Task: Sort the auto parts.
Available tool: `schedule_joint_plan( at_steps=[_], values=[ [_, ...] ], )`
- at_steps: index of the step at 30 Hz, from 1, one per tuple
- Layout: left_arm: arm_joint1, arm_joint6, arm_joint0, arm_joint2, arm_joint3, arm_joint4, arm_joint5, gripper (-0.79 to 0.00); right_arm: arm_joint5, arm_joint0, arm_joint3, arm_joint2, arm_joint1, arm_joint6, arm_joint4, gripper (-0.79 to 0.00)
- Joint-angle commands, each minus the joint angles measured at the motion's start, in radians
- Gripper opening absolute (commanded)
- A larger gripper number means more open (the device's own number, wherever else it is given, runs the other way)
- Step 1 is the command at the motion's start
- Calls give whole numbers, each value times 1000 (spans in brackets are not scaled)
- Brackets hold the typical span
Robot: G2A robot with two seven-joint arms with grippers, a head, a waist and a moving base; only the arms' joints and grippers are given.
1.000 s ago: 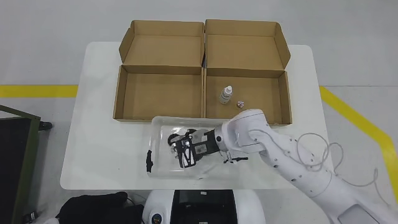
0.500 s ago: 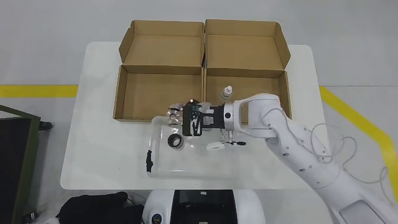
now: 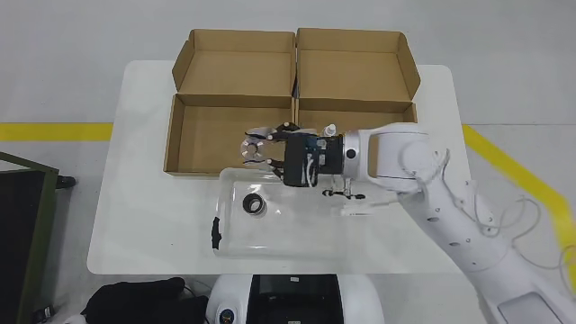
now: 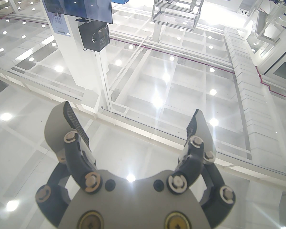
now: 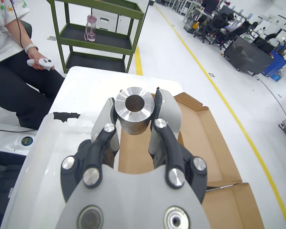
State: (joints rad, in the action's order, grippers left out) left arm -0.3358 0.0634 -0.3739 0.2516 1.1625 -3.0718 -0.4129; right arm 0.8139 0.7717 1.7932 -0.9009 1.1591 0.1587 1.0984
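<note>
Mid-frame, right gripper (image 3: 255, 148) is pinching a steel bushing (image 5: 134, 116) over the lower edge of left box (image 3: 209, 140), probably needing carrying further in before release.

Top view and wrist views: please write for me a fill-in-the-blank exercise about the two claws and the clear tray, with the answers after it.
1. The right claw is ____ on the metal cylinder.
2. The left claw is ____ and holds nothing.
3. The ring lying in the clear tray is ____ in colour.
Missing words: shut; open; black.
</note>
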Motion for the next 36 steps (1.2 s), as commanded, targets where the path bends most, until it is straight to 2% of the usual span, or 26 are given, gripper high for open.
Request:
schedule_joint_plan(
  at_steps=[1, 20, 36],
  values=[
    [0, 0, 0, 0, 0, 0, 0, 0, 5, 4, 9, -18, -3, -11, 6, -785],
    [0, 0, 0, 0, 0, 0, 0, 0, 33, 58, 108, -200, -25, -134, -1, -785],
    [0, 0, 0, 0, 0, 0, 0, 0, 39, 114, 189, -307, -41, -152, -2, -785]
  ],
)
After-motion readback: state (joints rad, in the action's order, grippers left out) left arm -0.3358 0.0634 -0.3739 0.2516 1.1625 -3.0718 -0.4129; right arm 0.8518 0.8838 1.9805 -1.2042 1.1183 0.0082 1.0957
